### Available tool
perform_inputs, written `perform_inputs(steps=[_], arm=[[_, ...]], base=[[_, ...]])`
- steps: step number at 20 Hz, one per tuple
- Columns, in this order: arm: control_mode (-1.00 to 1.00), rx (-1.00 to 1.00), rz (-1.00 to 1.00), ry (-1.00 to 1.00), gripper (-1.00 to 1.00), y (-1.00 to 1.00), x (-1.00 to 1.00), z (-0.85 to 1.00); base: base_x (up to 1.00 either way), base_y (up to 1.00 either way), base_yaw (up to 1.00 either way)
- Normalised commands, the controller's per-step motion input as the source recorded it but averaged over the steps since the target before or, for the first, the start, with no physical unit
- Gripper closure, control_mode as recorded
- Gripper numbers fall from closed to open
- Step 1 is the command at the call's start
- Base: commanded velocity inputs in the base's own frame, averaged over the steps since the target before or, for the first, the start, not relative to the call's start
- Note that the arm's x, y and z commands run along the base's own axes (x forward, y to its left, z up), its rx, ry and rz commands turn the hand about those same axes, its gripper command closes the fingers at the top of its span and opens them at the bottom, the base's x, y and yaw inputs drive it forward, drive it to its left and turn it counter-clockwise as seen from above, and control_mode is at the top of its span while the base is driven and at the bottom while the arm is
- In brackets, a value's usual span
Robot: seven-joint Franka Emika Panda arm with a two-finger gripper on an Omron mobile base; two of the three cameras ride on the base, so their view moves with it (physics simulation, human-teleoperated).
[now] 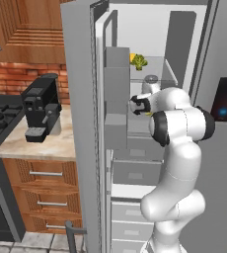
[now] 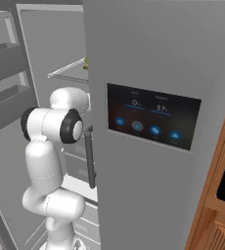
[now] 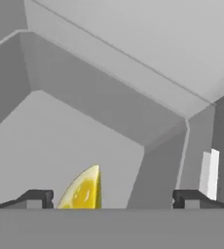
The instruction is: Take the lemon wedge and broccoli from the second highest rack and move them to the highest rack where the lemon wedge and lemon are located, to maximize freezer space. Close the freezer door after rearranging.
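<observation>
Lemon wedge [image 3: 83,190] on grey rack floor, between wide-spread tool [image 3: 113,198] tips, nearer one, not gripped

The door panel [image 2: 153,115], centre-right in the right base view, shows two small white readings, perhaps "0" and "37", above round blue icons; too blurred to be sure.

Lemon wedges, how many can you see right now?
1. A lemon wedge lies on the grey rack floor in the hand view, between the open fingers, nearer the left one. Something yellow sits beside the broccoli on the highest rack; others may be hidden.
</observation>
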Motion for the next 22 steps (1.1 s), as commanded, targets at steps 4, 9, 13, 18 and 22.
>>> perform_inputs(steps=[4, 9, 13, 18, 22], arm=[[-1.0, 0.0, -0.3, 0.07, -1.0, 0.14, -0.07, -0.25], [-1.0, 0.04, -0.14, 0.05, 1.0, 0.08, -0.24, -0.4], [-1.0, 0.05, -0.1, 0.04, 1.0, 0.08, -0.22, -0.39], [-1.0, 0.03, 0.0, 0.0, 1.0, 0.02, -0.26, -0.33], [-1.0, 0.08, 0.0, -0.19, 1.0, 0.03, -0.44, -0.19]], base=[[0.0, 0.0, 0.0], [0.0, 0.0, 0.0], [0.0, 0.0, 0.0], [0.0, 0.0, 0.0], [0.0, 0.0, 0.0]])
